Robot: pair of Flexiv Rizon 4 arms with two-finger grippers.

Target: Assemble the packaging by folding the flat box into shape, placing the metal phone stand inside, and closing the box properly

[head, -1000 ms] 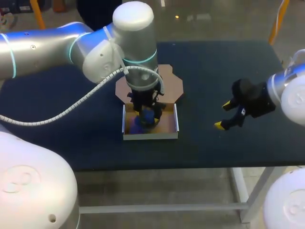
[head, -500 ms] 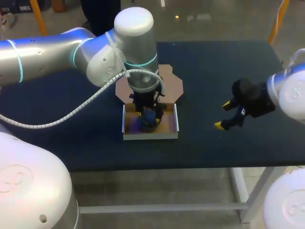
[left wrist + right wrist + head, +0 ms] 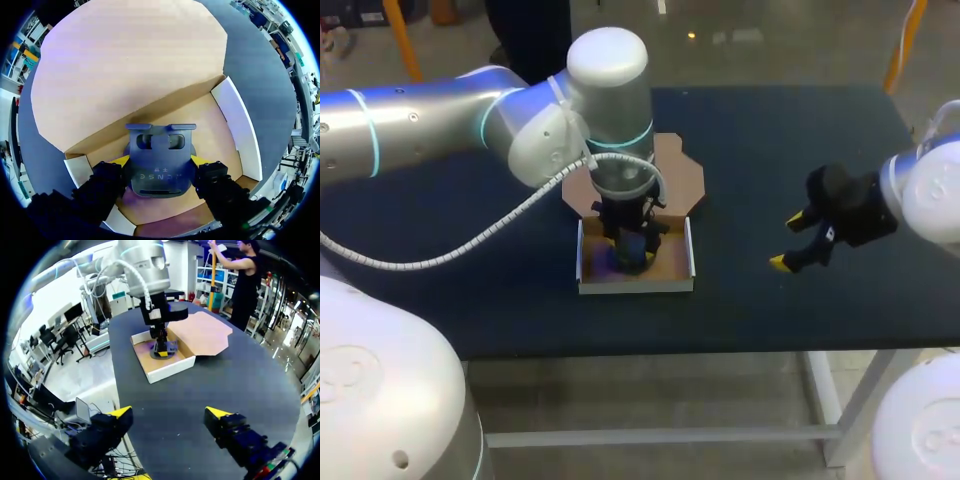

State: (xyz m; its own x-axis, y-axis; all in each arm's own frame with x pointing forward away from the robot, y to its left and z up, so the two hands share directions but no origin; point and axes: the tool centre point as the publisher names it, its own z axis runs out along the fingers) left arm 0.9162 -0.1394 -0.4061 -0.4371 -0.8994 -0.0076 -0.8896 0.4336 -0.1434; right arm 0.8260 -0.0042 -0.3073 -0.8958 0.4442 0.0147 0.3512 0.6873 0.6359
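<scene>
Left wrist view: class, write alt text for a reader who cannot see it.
The left gripper is letting go of a dark blue metal phone stand inside an open cardboard box with white outer walls. The box's wide brown lid flap lies open on the dark table beyond the stand.

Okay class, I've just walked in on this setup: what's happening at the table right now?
The left gripper is letting go of the dark blue phone stand inside the open cardboard box. The lid lies flat on the table behind, not yet closed. The right gripper hangs open off to the side, holding nothing.
</scene>
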